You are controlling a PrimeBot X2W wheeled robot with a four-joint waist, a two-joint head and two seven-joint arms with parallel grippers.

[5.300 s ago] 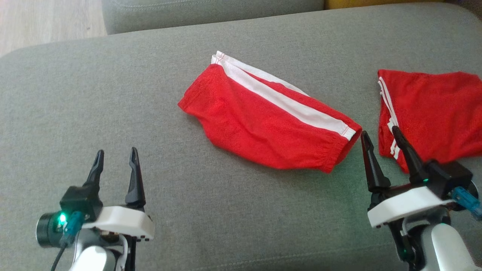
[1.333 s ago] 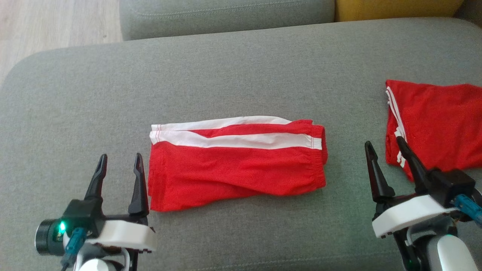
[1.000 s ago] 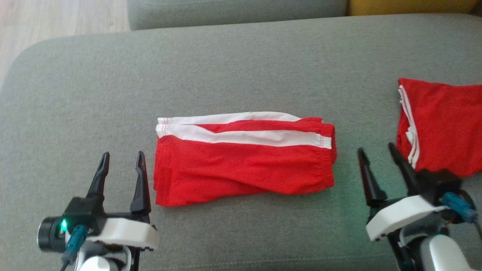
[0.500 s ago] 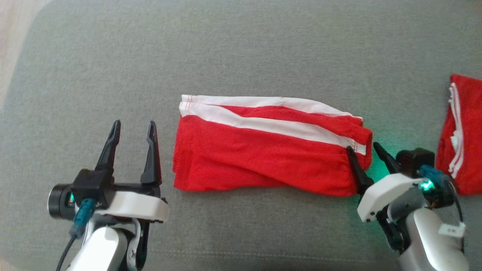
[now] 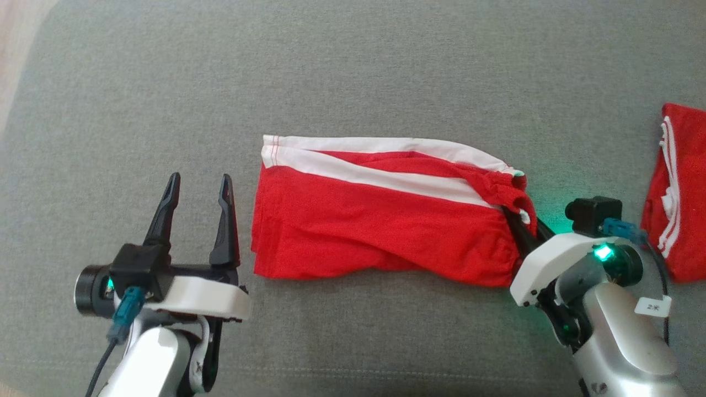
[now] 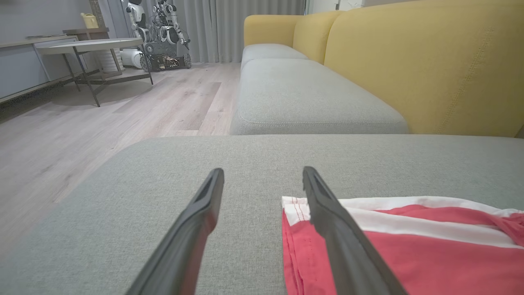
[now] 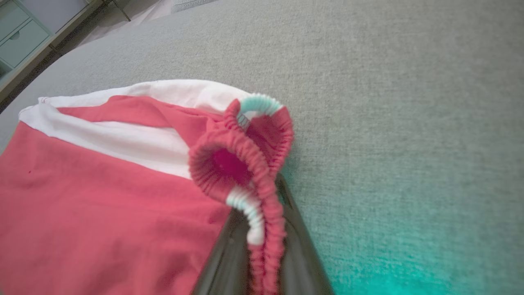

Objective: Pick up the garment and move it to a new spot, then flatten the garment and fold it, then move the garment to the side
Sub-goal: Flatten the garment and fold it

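Note:
The garment (image 5: pixel 380 220), a pair of red shorts with white side stripes, lies folded on the grey sofa cushion (image 5: pixel 353 71). Its elastic waistband (image 7: pixel 262 192) is bunched up at the right end. My right gripper (image 5: pixel 521 218) is shut on that waistband, and the two dark fingers (image 7: pixel 294 254) squeeze the gathered red fabric between them. My left gripper (image 5: pixel 196 184) stands open just left of the garment's hem end (image 6: pixel 292 207), a little apart from it, with nothing between its fingers (image 6: pixel 204 213).
A second red garment with white stripes (image 5: pixel 681 193) lies at the cushion's right edge. The cushion's left edge and wood floor (image 6: pixel 82 123) are to my left. Another grey cushion (image 6: pixel 303 94) and a yellow sofa back (image 6: pixel 430 61) lie beyond.
My right gripper has closed on the garment's waistband, which has bunched up at that end. The left gripper stays open. The head camera shifted only slightly.

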